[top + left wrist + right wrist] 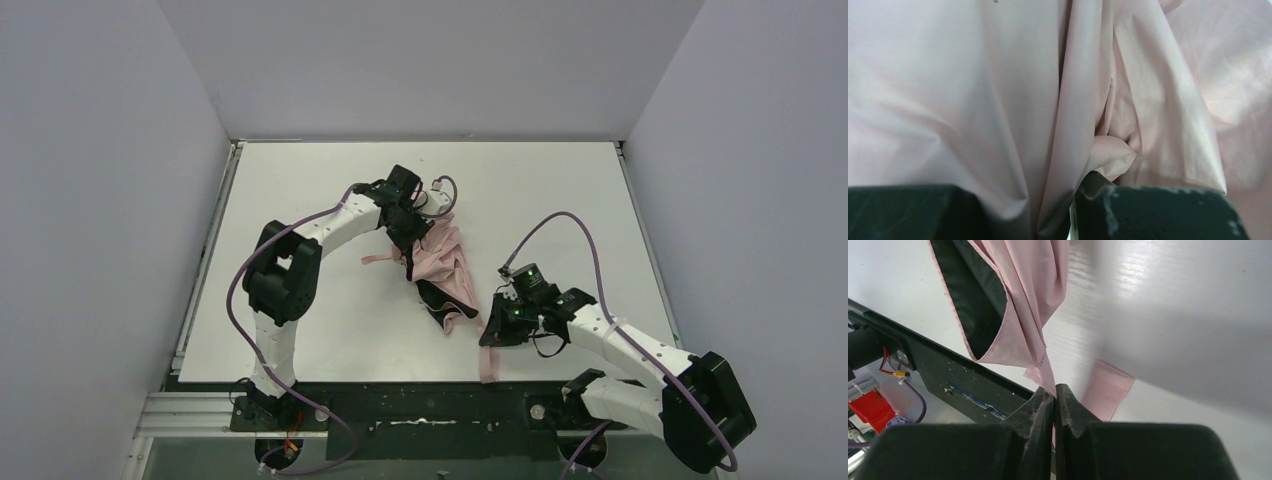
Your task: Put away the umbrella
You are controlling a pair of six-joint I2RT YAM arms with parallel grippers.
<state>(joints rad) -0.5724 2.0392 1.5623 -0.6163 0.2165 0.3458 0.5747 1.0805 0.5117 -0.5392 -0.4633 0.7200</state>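
Here, table (300,330): white, lying under both pairs of fingers; its near edge is just below the right fingers.
Umbrella (445,265): collapsed but loose, pink cloth with black lining showing. It sprawls between the two pairs of fingers, its far end running into the left fingers and its near corner reaching the right fingertips. The step, as I judge it, is gathering and binding the cloth, and it is not yet bound.
Left gripper (408,232): narrow, closed on a bunch of Umbrella cloth. Folds fill the gap between its fingers (1158,210) and fan out beyond the tips; the shaft cannot be made out there.
Right gripper (493,330): pinched tight, the fingertips all but touching, with thin pink cloth caught between them.
Strap (1109,389): this seems to be what the right fingers hold. It comes from the stitched corner of the cloth just beyond the tips and passes between them. Its free end shows past the right-hand finger, over the table.
Strap's next move, as I judge it: the left fingers steady the bundle while the right fingers carry the Strap around the cloth and pull it snug. Slack folds could slip out of the wrap, so the cloth wants twisting tight first.
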